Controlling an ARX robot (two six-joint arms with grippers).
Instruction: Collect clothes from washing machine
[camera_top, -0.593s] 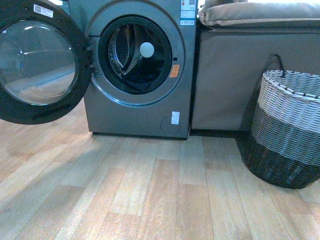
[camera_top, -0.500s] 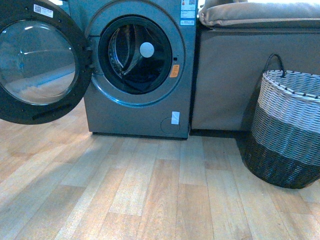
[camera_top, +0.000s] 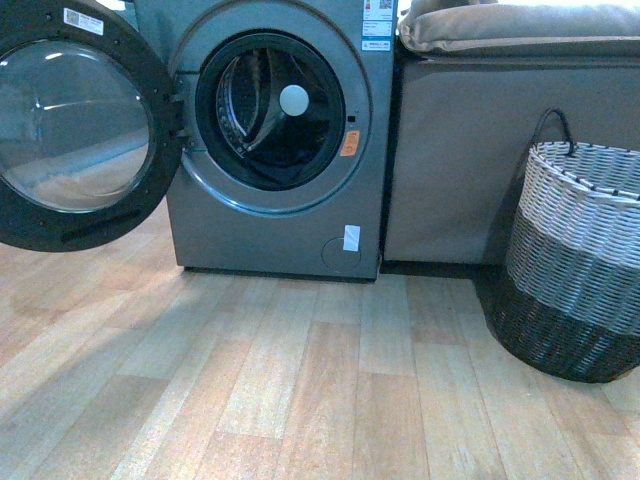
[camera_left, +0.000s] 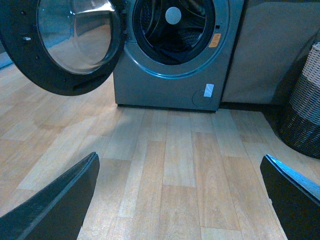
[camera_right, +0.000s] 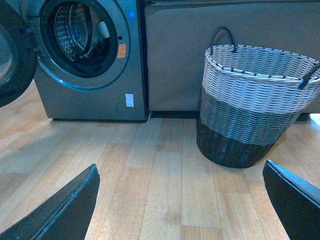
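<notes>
Inside the grey metallic front-loading washing machine (camera_top: 270, 240), low in its perforated steel drum, I see only the drum's shadow and no clothes. The machine's round black-rimmed glass door (camera_top: 75, 125) is swung wide to its left and cut off by the frame edge. The two-tone woven wicker basket (camera_right: 250, 100) stands well right of the machine, past a brown upholstered block (camera_top: 460, 150). My left claw (camera_left: 180, 157) and right claw (camera_right: 181, 165) both have their fingers spread wide, holding nothing. Bare wooden plank floor (camera_top: 300, 380) lies before the machine's mouth.
</notes>
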